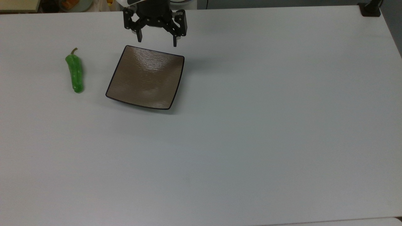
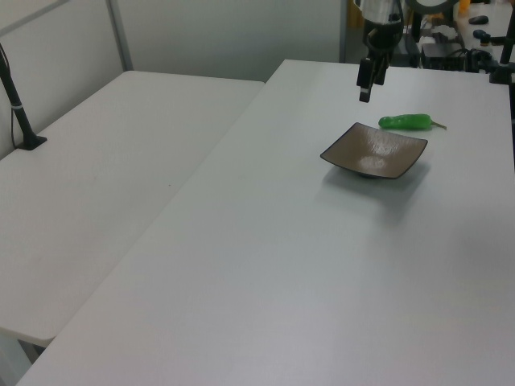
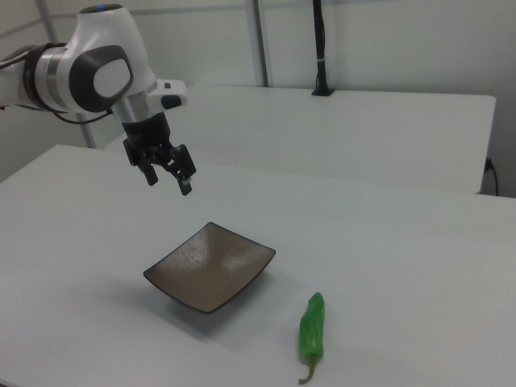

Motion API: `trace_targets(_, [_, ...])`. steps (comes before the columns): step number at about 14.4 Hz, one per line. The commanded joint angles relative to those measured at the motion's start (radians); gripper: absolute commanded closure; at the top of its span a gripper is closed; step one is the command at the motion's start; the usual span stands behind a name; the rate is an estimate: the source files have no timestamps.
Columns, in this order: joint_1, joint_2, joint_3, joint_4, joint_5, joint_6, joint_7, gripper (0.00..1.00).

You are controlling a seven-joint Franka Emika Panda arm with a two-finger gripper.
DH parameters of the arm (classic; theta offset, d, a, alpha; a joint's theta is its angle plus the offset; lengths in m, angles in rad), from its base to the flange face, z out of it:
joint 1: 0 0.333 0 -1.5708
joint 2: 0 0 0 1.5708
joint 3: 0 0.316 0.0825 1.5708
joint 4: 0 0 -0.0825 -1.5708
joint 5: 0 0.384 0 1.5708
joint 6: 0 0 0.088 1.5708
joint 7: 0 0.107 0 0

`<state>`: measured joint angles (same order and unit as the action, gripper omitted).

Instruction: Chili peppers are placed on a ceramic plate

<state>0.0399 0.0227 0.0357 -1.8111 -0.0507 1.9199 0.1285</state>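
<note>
Chili pepper (image 1: 75, 73), lying flat on the white bench (image 1: 251, 141), well to the top view's left of the ceramic plate (image 1: 146, 78), apart from it with bare bench between. Bright green, glossy, elongated, with a short curved brownish stem pointing toward the far edge in the top view. In the right view, pepper (image 3: 312, 330) near the front edge, to the right view's right of the plate (image 3: 211, 266), stem toward the camera. In the left view, pepper (image 2: 409, 122) just behind the plate (image 2: 375, 151). Plate square, shallow, brown-taupe with a thin dark rim and upturned corners, nothing on it. End effector (image 1: 156, 41) hanging above the bench just beyond the plate's far edge, fingers spread wide, gripping nothing; seen raised over the plate's far side in the right view (image 3: 168, 182) and in the left view (image 2: 370, 87). Black post base (image 1: 370, 9) at the far corner at the top view's right. Nothing between pepper and plate.
</note>
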Motion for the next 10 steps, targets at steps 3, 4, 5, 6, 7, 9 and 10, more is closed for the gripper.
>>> trace_targets(3, [0.018, -0.024, -0.019, -0.048, -0.015, 0.03, -0.024, 0.0])
trace_targets(4, [0.018, -0.024, -0.019, -0.048, -0.015, 0.031, -0.026, 0.0])
trace_targets(5, [0.018, -0.024, -0.019, -0.048, -0.015, 0.03, -0.026, 0.0])
trace_targets(6, [0.018, -0.024, -0.019, -0.048, -0.015, 0.03, -0.026, 0.0])
trace_targets(7, [0.018, -0.024, -0.019, -0.048, -0.015, 0.031, -0.026, 0.0])
trace_targets(9, [0.017, -0.024, -0.02, -0.047, -0.015, 0.03, -0.042, 0.0])
trace_targets(10, [0.015, -0.024, -0.023, -0.048, -0.017, 0.025, -0.079, 0.0])
